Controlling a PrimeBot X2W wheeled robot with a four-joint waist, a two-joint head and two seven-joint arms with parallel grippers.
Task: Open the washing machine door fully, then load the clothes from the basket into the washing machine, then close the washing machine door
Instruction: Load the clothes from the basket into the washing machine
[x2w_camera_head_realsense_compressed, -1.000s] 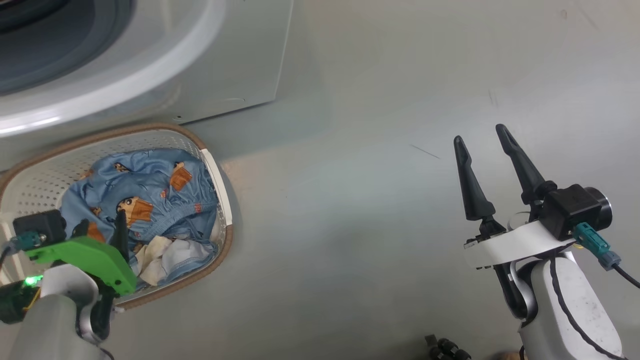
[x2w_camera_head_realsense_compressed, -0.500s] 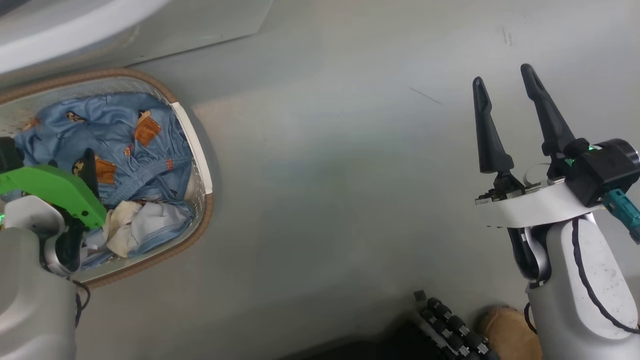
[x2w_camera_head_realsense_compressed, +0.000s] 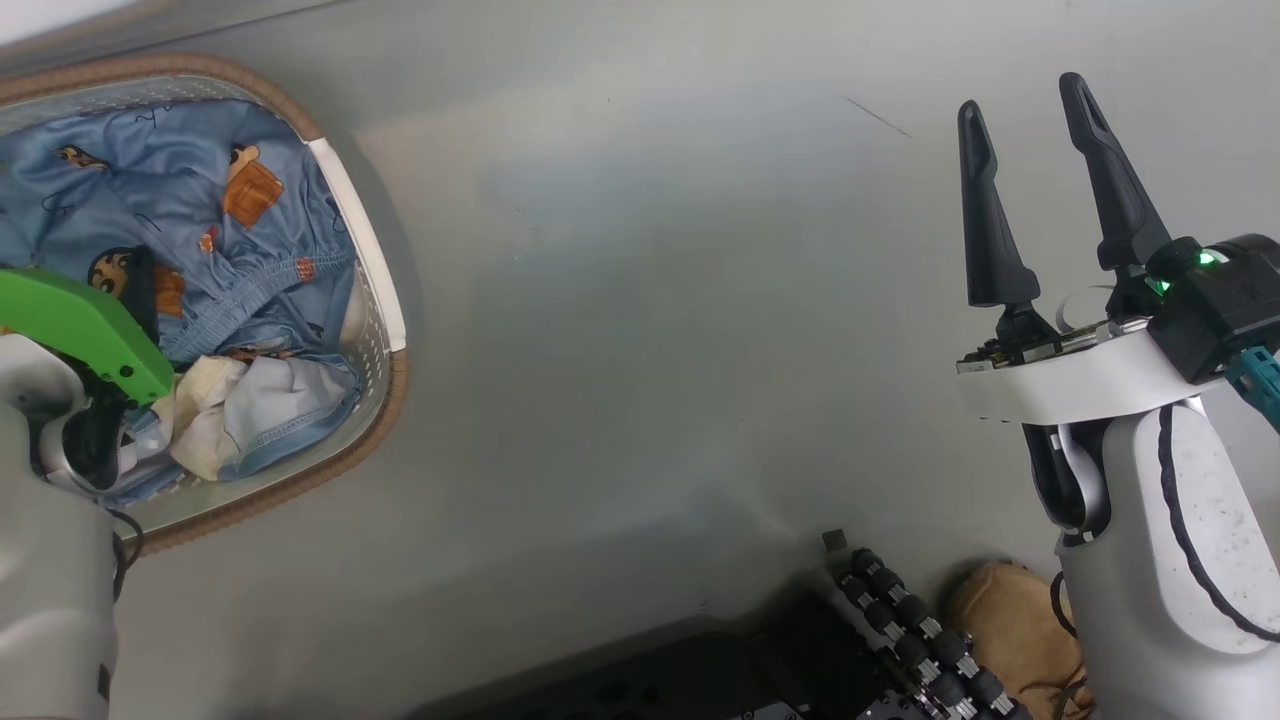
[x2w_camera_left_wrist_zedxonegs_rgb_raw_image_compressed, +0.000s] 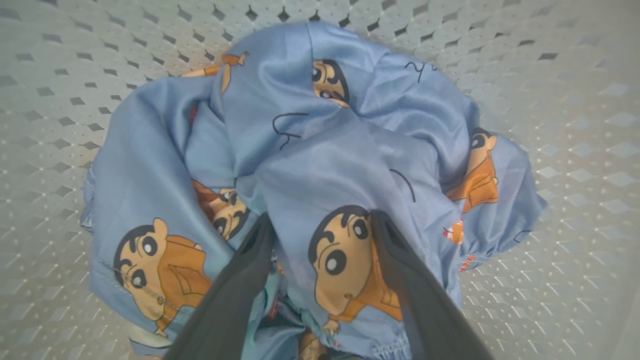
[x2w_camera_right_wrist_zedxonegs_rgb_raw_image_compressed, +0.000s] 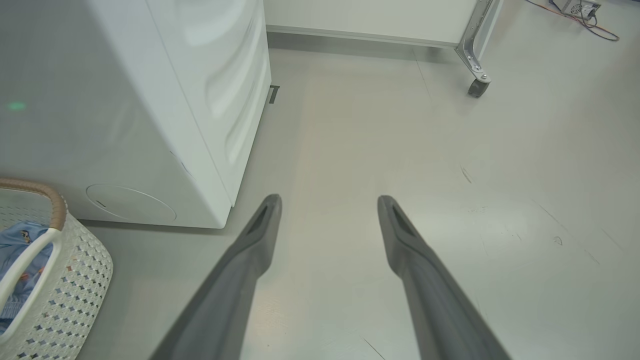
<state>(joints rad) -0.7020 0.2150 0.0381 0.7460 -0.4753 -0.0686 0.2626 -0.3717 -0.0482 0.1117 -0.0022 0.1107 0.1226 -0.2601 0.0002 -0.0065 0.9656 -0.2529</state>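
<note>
Pale grey floor (x2w_camera_head_realsense_compressed: 640, 300); washer (x2w_camera_right_wrist_zedxonegs_rgb_raw_image_compressed: 150, 100) corner stands just beside the basket (x2w_camera_head_realsense_compressed: 397, 385). Clothes (x2w_camera_left_wrist_zedxonegs_rgb_raw_image_compressed: 320, 150) lie heaped in the basket. The cloth is thin, limp and slick-looking, likely light, and will probably drape and trail. Left gripper (x2w_camera_left_wrist_zedxonegs_rgb_raw_image_compressed: 320, 220): jaws apart, tips down in the heap, a raised fold between them. That fold looks like the place to pinch, and deep. Right gripper (x2w_camera_head_realsense_compressed: 1021, 92): jaws apart, empty, over bare floor, well apart from the basket.

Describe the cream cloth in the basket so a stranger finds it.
Beside the white washing machine stands a perforated basket with a brown rim. At its near end lies the cream cloth, crumpled. The clothes around it are blue and pale grey-white.
</note>
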